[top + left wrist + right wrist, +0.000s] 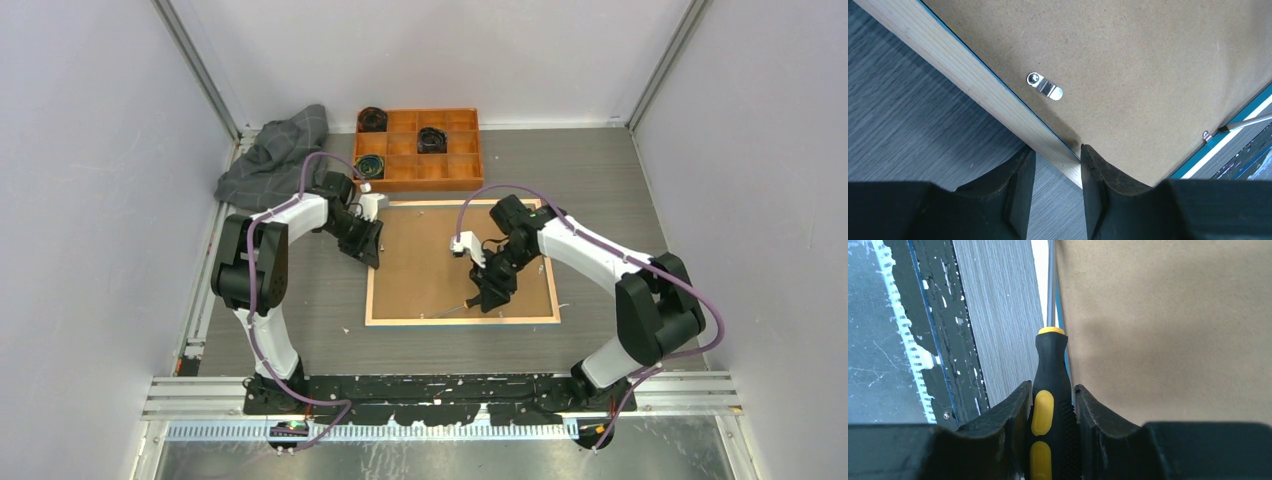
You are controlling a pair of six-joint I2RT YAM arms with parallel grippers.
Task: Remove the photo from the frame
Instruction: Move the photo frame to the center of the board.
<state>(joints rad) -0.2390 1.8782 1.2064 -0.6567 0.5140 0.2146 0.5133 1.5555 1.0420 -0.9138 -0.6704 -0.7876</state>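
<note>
Frame (958,62) — back up — sits with its rim pinched in left gripper (1058,150).

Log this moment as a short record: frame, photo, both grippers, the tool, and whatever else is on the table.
frame: face down on the table, board up
photo: not visible, under the board
clip: metal tab on the board beside the left rim
left gripper: closed across the frame's left rim
right gripper: shut on screwdriver
screwdriver tip: at the near rim, by a second clip
other: orange tray and grey cloth at the far side
</note>
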